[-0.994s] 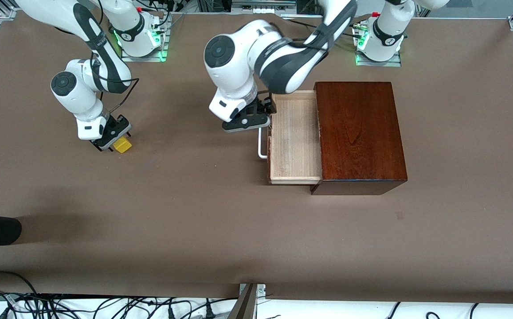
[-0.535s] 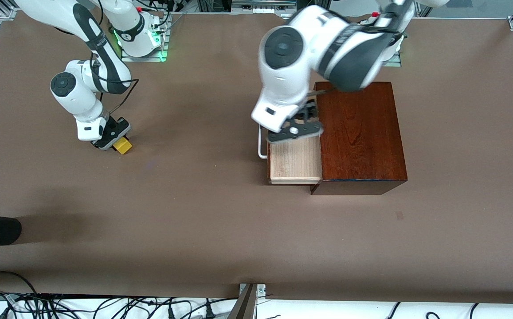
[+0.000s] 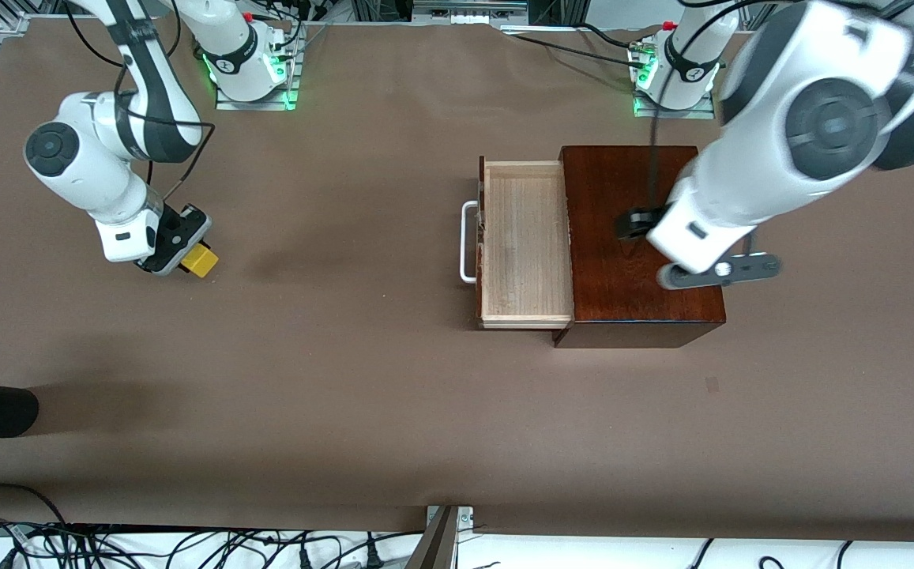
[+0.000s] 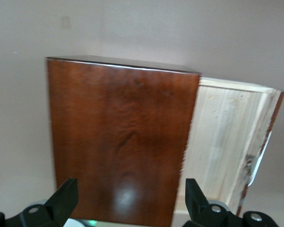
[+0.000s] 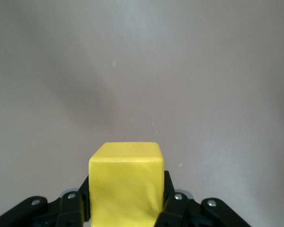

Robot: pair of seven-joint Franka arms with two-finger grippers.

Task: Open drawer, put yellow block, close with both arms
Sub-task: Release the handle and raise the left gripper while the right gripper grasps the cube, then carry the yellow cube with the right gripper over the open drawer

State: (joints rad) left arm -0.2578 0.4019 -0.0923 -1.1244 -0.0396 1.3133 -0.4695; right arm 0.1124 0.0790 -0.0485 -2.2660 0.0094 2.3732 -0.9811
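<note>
The right gripper [image 3: 180, 254] holds the yellow block [image 3: 201, 260] between closed jaws above the brown surface [image 3: 346, 395] toward the right arm's end of the table; the right wrist view shows the cube [image 5: 125, 184] pinched on both sides by the black fingers [image 5: 173, 201], with bare surface beneath it.

The drawer [image 3: 524, 241] stands pulled out of the dark wooden box [image 3: 638, 237], its pale light-wood tray open to the camera and its white U-shaped handle [image 3: 466, 241] pointing toward the right arm's end. Nothing lies in the tray (the grain of its floor shows plainly in both the front and left wrist views).

The left gripper [image 3: 713, 270] hangs high over the box's top, at the end away from the drawer, its arm reaching in from its base at the table's edge. In the left wrist view the two black fingers [image 4: 61, 201] stand wide apart with nothing between them, the polished box lid [image 4: 118, 142] and the drawer tray [image 4: 227, 137] spread out below.

The block is well apart from the drawer, with open brown surface between them.
</note>
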